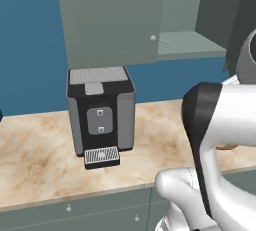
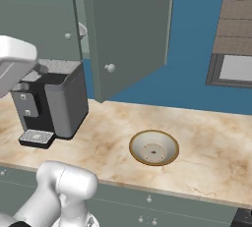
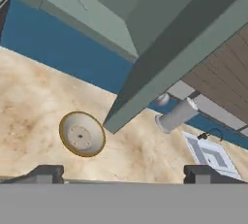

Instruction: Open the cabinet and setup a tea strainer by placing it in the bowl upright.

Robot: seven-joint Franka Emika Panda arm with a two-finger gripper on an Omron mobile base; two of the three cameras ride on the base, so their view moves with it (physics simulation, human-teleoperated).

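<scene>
A: How is the two-finger gripper [image 3: 123, 173] standing?
B: Its jaws are standing wide apart, holding nothing.
A: And the shallow tan bowl [image 2: 154, 148]?
B: It is lying at seven o'clock in the hand view, below the grey-green cabinet [image 2: 129, 29], whose right door is hanging open.

Even, bright rendered light with no glare falls across the marble tabletop [image 2: 206, 137], shadows faint and soft beneath the coffee machine [image 1: 101, 110], edges slightly coarse and blurry throughout.
</scene>
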